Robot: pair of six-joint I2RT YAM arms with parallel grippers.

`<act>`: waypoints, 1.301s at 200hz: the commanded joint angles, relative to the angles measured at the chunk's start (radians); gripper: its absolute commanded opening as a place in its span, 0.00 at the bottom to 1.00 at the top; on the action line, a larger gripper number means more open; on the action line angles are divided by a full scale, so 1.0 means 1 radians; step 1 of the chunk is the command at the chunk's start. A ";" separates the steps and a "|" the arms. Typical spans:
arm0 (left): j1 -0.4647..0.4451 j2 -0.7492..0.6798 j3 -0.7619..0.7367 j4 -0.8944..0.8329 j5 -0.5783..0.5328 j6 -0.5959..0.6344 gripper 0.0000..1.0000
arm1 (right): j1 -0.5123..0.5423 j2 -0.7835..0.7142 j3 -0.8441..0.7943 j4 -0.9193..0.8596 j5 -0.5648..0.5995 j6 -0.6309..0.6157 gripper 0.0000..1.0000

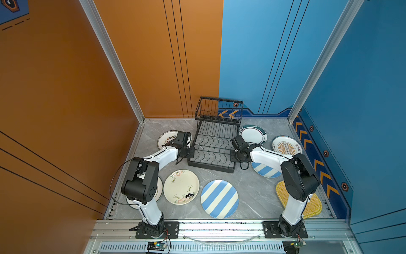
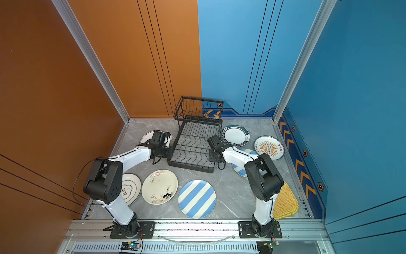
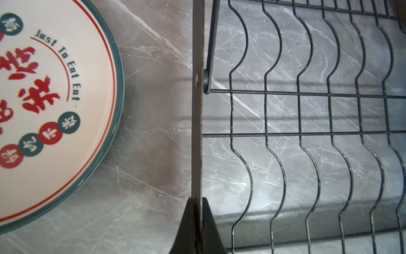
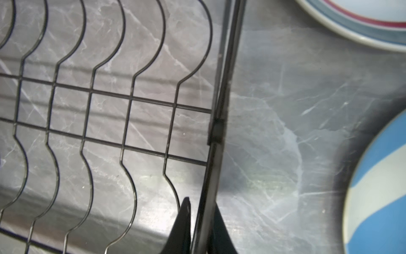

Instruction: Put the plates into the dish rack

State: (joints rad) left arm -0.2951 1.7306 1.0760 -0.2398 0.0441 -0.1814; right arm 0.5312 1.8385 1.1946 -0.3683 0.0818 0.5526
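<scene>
The left tool grips the left rail of the dish rack; the right tool grips its right rail.

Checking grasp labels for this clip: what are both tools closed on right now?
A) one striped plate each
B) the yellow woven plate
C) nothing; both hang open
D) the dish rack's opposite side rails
D: in the wrist views the left tool and the right tool each straddle and pinch a side rail of the dish rack.
</scene>
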 commanded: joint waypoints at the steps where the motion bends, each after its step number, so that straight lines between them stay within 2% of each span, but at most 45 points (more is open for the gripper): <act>1: -0.009 -0.028 -0.038 -0.032 0.055 -0.024 0.00 | -0.001 0.031 0.028 -0.021 -0.043 -0.081 0.06; 55: -0.037 -0.072 -0.112 -0.032 0.053 -0.066 0.00 | -0.008 0.076 0.080 -0.035 -0.056 -0.147 0.02; 170: -0.196 -0.093 -0.152 -0.022 0.023 -0.191 0.00 | -0.077 0.181 0.206 -0.067 -0.064 -0.295 0.00; 209: -0.244 -0.085 -0.146 -0.013 0.009 -0.226 0.00 | -0.105 0.207 0.251 -0.085 -0.079 -0.327 0.02; 247: -0.243 -0.105 -0.146 -0.021 -0.023 -0.231 0.00 | -0.109 0.199 0.255 -0.105 -0.082 -0.345 0.09; 260: -0.235 -0.116 -0.146 -0.026 -0.032 -0.231 0.04 | -0.109 0.184 0.250 -0.107 -0.084 -0.345 0.15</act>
State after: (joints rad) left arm -0.4770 1.6428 0.9600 -0.2054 -0.2058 -0.5049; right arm 0.4301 1.9976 1.4345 -0.4988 0.0181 0.2687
